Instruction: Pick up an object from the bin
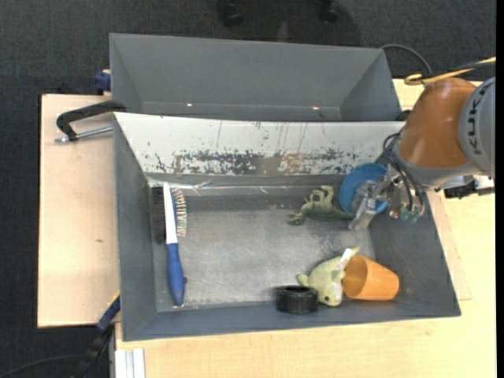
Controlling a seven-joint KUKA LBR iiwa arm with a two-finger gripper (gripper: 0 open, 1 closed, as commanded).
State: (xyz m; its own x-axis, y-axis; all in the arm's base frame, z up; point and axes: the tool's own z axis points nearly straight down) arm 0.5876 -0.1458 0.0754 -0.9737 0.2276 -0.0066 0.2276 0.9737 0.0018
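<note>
Fingers low at the far right of the bin, against a blue disc leaning on the sloped wall. Parted or clenched, I cannot tell. Green frog, rubbery-looking, sprawls just beside, towards the middle. Near the front: orange cup on its side, smooth plastic; pale plush toy at its mouth; black ring next. Disc seems the nearest pick, and its thin edge should suit a pinch.
</note>
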